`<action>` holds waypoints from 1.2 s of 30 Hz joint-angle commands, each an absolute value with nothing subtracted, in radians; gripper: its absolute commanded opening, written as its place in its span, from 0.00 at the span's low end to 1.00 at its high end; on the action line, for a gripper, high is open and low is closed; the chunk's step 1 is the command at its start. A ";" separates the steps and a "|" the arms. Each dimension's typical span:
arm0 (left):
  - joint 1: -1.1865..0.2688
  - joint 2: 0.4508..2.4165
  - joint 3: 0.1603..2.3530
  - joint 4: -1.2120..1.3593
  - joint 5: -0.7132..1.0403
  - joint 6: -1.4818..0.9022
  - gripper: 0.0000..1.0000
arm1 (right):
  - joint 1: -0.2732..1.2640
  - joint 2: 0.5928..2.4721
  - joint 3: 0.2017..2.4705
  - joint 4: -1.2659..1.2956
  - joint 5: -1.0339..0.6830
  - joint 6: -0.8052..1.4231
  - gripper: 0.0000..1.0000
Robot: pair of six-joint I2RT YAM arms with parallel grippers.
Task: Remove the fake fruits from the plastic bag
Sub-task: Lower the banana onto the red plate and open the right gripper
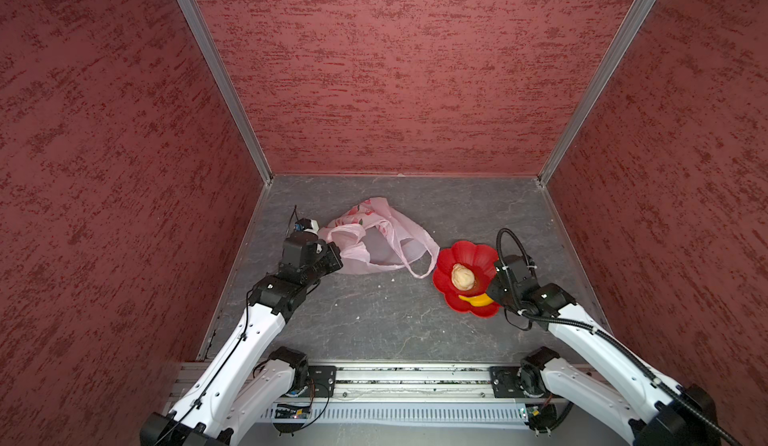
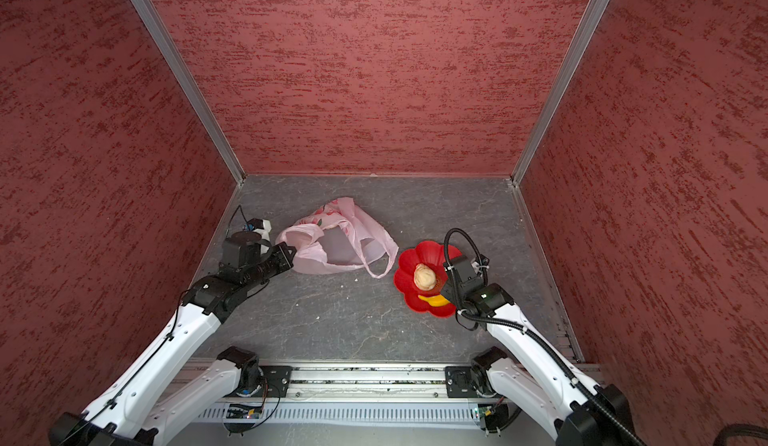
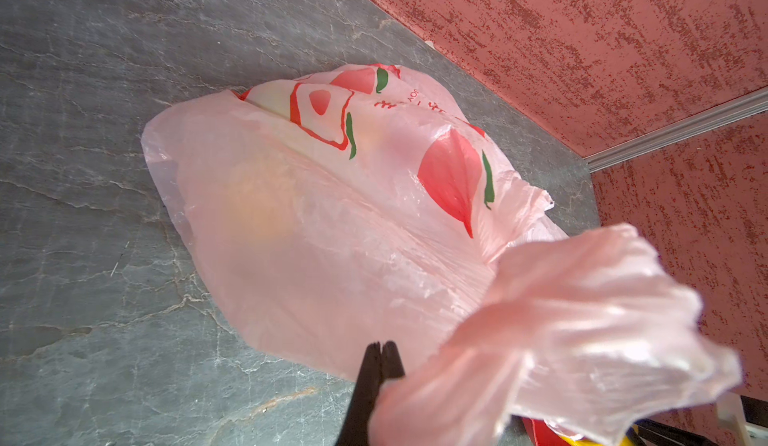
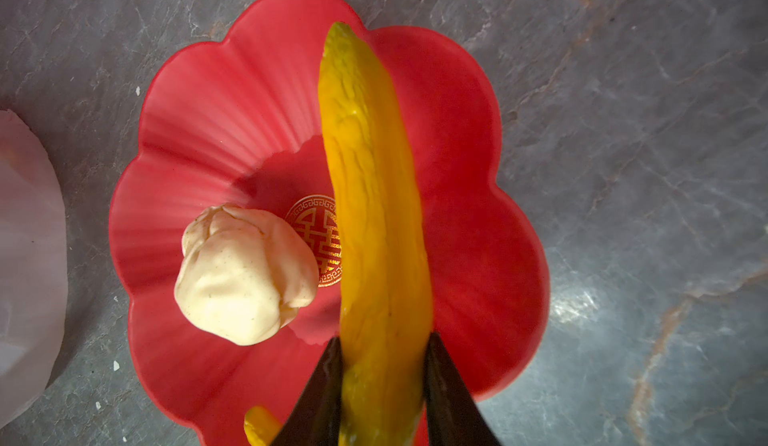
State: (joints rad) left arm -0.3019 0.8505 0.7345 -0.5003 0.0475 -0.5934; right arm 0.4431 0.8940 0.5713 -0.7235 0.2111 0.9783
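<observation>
Right wrist view: the right hand [image 4: 384, 340] is part-open, its two dark fingers [image 4: 320, 394] clamped on the stem end of the yellow banana [image 4: 374, 198]. The banana's long axis runs straight out from the hand, and its greenish tip points away over the far rim of the red flower-shaped dish [image 4: 199, 103]. Beside the banana, in the dish's hollow, sits a pale beige lumpy ball [image 4: 245, 273]. Whether the banana touches the dish is unclear.

Left wrist view: the left hand [image 3: 383, 346] is squeezed fully closed on a gathered fold of the plastic bag [image 3: 332, 236], which spreads beyond it on the grey counter [image 3: 83, 173]. An orange-yellow round fruit [image 3: 259, 202] shows dimly through the film.
</observation>
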 commanded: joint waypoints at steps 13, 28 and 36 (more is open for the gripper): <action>-0.290 0.841 0.725 -0.506 0.065 -0.583 0.00 | 0.419 0.918 0.508 -0.587 0.197 1.025 0.18; -0.288 0.860 0.721 -0.499 0.064 -0.579 0.00 | 0.403 0.976 0.472 -0.526 0.173 1.018 0.21; -0.288 0.865 0.719 -0.495 0.066 -0.577 0.00 | 0.400 0.994 0.462 -0.513 0.170 1.020 0.28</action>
